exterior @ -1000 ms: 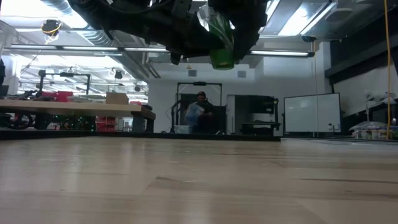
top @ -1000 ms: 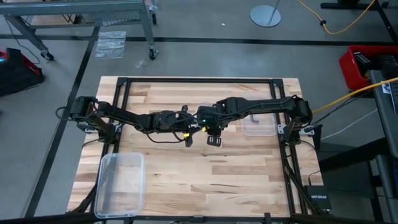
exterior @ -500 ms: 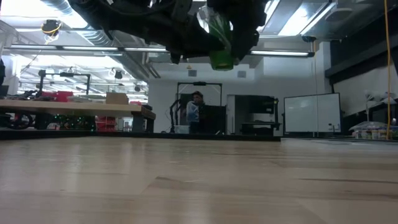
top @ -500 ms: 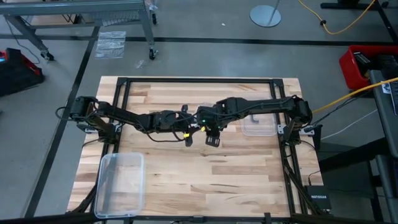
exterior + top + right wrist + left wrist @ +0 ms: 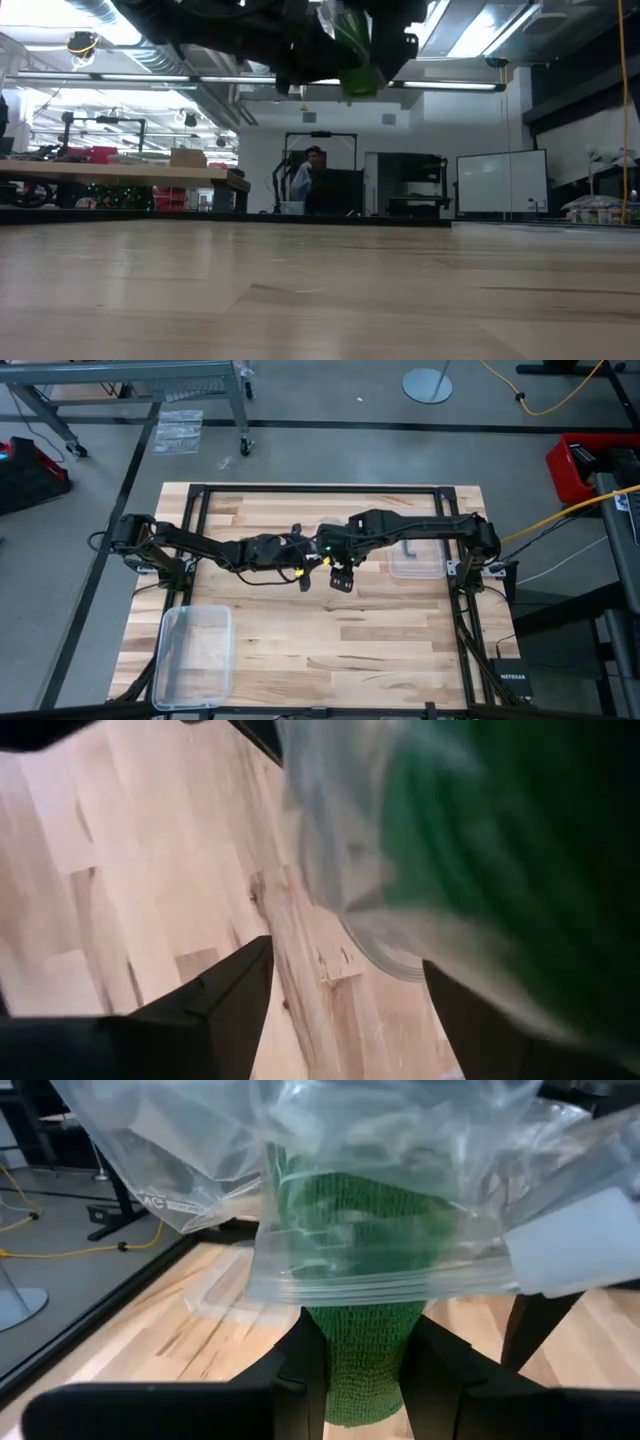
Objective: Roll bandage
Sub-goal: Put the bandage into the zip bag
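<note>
Pale wooden worktop (image 5: 380,640) beneath both arms. Left gripper (image 5: 365,1370) clamped the bright green fabric bandage roll (image 5: 362,1330) mid-air, half in its clear plastic bag (image 5: 330,1170). Right gripper (image 5: 345,1000) had just released, fingers wide; bag removal apparently pending.

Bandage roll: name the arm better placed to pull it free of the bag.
Left, probably. The left claw is shut on the bandage roll's exposed end below the plastic bag; the right claw stands open beside the bag, holding nothing.

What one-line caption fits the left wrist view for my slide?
Left gripper shut on the green stretchy bandage roll, which sits half inside a crinkly clear plastic bag above the wooden table.
</note>
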You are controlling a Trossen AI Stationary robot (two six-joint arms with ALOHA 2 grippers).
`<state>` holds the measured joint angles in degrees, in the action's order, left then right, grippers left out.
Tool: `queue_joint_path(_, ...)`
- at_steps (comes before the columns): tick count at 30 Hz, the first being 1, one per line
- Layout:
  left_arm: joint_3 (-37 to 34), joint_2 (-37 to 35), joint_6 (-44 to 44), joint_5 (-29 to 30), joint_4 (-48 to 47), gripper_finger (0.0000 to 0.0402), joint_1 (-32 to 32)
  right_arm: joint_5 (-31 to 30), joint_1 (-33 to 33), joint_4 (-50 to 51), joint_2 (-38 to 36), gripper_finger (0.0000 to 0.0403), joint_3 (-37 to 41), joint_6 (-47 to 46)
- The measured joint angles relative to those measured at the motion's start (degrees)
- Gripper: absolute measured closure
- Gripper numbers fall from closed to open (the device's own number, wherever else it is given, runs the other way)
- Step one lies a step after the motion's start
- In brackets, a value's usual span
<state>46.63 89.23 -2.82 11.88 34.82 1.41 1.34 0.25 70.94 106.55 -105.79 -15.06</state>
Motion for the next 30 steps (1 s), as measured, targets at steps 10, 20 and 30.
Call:
queue_joint_path(10,-0.09,-0.12,-1.03,0.51,6.01,0.0318,-0.32,0.24,0.08,2.39,-0.33,0.0141,-2.41,-1.63)
queue_joint_path(20,-0.06,-1.01,-3.59,0.94,7.88,0.0318,-1.75,-5.22,0.09,-0.30,-5.20,0.0141,-2.22,-2.73)
queue_joint_path(30,-0.06,-0.85,-3.20,0.90,8.10,0.0318,-1.77,-6.07,0.11,-0.79,-6.57,0.0141,-2.22,-3.00)
